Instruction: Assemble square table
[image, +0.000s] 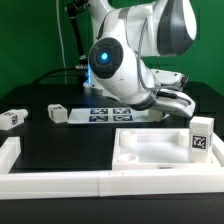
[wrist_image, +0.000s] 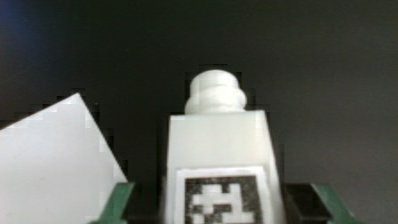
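Observation:
In the wrist view my gripper (wrist_image: 217, 205) is shut on a white blocky table leg (wrist_image: 221, 140). The green fingers (wrist_image: 119, 203) flank it, its tag faces the camera and its rounded screw tip points away over the black table. A corner of the white marker board (wrist_image: 54, 150) lies beside it. In the exterior view the tabletop (image: 150, 148) lies at the front right. The hand (image: 172, 100) hovers low over the black table just behind it, its fingers hidden. A tagged leg (image: 201, 135) stands upright at the tabletop's right end in front of the hand; it is not the held one.
Two more white legs (image: 10, 118) (image: 57, 113) lie on the black table at the exterior view's left. The marker board (image: 110, 113) lies behind the tabletop under the arm. Long white border rails (image: 90, 182) run along the front and left edges.

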